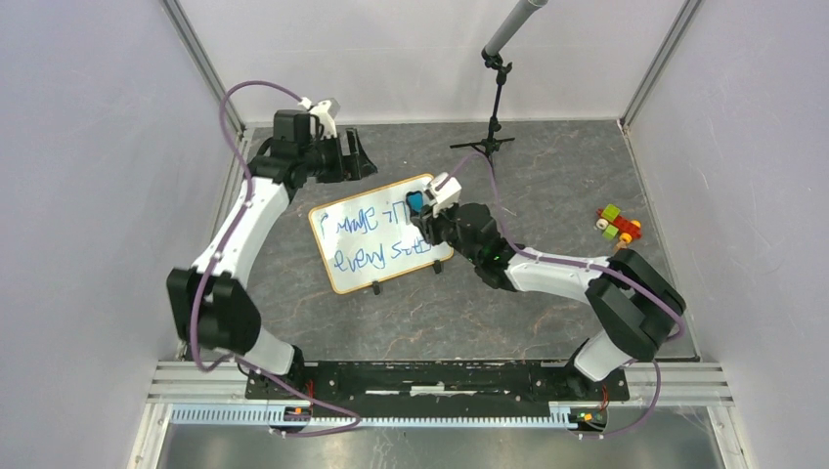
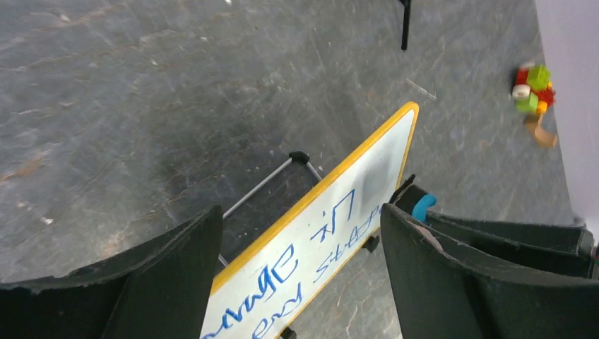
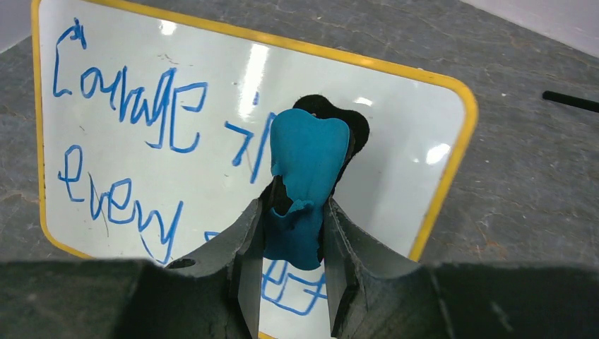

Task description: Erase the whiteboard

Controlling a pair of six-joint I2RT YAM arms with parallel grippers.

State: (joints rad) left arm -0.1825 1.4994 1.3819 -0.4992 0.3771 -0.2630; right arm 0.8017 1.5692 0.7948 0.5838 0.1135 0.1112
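The whiteboard (image 1: 376, 234) stands tilted on black clip feet mid-table, its yellow-framed face (image 3: 395, 141) covered in blue handwriting. The top right corner is bare, with a grey smudge showing there in the left wrist view. My right gripper (image 1: 422, 210) is shut on a teal eraser (image 3: 307, 162), and the eraser's black felt is pressed against the board right of the upper line of writing. My left gripper (image 1: 357, 156) hovers open behind the board's upper left edge, holding nothing. The board (image 2: 318, 233) shows between its fingers.
A black tripod stand (image 1: 494, 127) with a grey tube rises at the back centre. A cluster of coloured toy blocks (image 1: 618, 225) lies at the right, near the wall. The board's wire support (image 2: 261, 185) juts out behind it. Enclosure walls ring the table.
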